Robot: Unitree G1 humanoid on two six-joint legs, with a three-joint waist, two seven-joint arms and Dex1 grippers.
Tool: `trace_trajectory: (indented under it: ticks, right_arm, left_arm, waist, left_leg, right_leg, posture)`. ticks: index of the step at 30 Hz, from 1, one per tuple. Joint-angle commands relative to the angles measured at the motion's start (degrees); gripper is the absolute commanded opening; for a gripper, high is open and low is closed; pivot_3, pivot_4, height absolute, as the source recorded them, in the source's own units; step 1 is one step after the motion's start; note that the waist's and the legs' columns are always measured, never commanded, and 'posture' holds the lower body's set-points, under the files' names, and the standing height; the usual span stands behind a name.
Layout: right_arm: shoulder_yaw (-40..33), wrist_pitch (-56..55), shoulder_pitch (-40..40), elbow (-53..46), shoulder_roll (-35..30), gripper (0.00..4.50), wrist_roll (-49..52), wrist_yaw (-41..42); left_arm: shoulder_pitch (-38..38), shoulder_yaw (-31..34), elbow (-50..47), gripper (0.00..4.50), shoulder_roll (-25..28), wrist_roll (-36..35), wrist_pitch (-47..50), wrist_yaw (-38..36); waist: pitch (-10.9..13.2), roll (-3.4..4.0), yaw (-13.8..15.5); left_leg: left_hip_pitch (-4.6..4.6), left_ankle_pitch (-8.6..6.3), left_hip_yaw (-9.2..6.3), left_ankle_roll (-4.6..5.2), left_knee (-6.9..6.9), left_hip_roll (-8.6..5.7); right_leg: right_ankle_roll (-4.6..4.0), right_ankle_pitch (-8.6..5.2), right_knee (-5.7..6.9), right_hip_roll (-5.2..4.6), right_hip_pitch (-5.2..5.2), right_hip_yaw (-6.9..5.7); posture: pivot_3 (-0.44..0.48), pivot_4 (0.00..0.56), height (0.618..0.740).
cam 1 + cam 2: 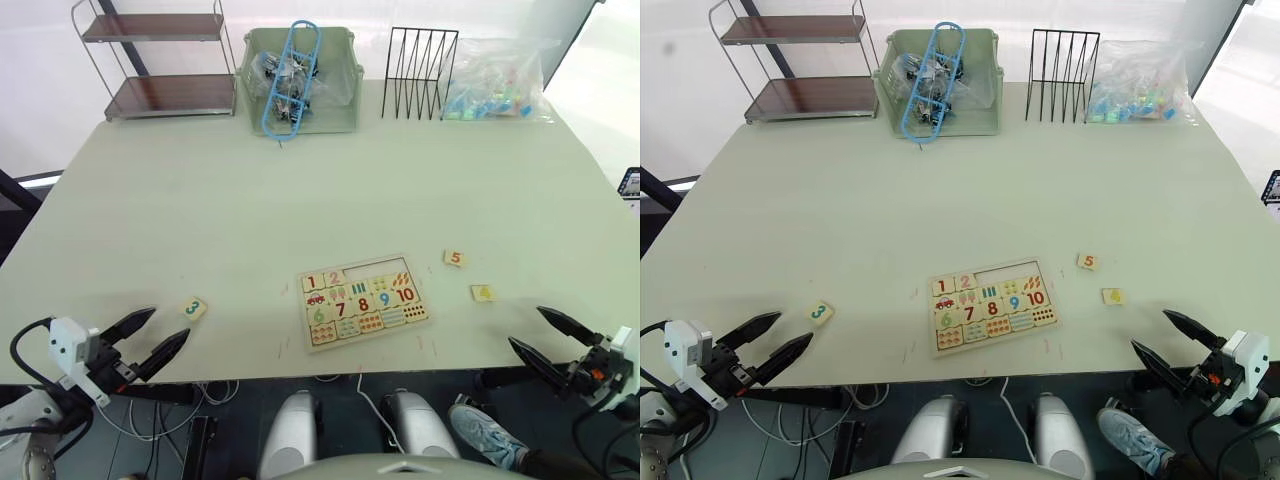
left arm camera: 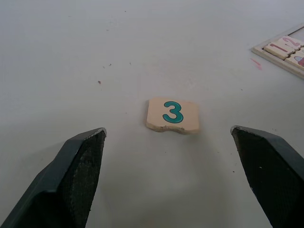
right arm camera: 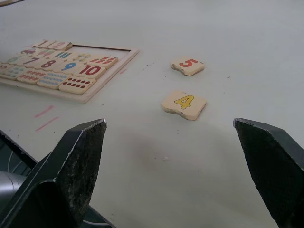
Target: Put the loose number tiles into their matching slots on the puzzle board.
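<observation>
Ahead of my left gripper (image 2: 168, 137), jaws wide and empty, lies tile 3 (image 2: 173, 115); straddle it squarely, then close. Right gripper (image 3: 178, 137) likewise gapes empty near tile 4 (image 3: 184, 104).

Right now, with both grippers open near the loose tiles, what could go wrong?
The 3 tile lies flat, so the left gripper may push it instead of gripping. The 4 tile and 5 tile lie close; the right gripper could knock one. The puzzle board might slide.
</observation>
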Motion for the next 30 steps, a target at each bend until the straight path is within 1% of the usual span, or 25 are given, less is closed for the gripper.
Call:
trace_trajectory:
  ticks: [1, 15, 30]
  right_arm:
    - [-0.63, -1.11, -0.07, -1.83, 0.15, 4.50, 0.73, 0.60]
    - [-0.30, -2.51, -1.21, -1.01, -0.19, 4.50, -0.34, 2.41]
    - [-0.52, -4.22, -1.26, -0.57, -0.48, 4.50, -0.72, 4.25]
  left_arm:
    - [-0.28, 0.24, 0.09, 4.48, 1.07, 0.15, -1.37, -0.42]
    - [-1.71, -0.77, 0.96, 4.48, 0.55, 1.06, -2.07, -0.25]
    - [-2.71, -1.50, 2.86, 4.48, 1.57, 1.55, -3.19, -0.47]
  waist:
    - [0.00, 0.00, 0.00]
    - [0.00, 0.00, 0.01]
    - [0.00, 0.00, 0.00]
  left_leg:
    - [0.00, 0.00, 0.00, 0.00, 0.00, 0.00]
    - [0.00, 0.00, 0.01, 0.00, 0.00, 0.00]
    - [0.00, 0.00, 0.01, 0.00, 0.00, 0.00]
  right_leg:
    - [0.00, 0.00, 0.00, 0.00, 0.00, 0.01]
    - [0.00, 0.00, 0.00, 0.00, 0.00, 0.01]
    - [0.00, 0.00, -0.01, 0.00, 0.00, 0.01]
  posture:
    - [0.000, 0.150, 0.740]
    - [0.000, 0.150, 0.740]
    - [0.000, 0.150, 0.740]
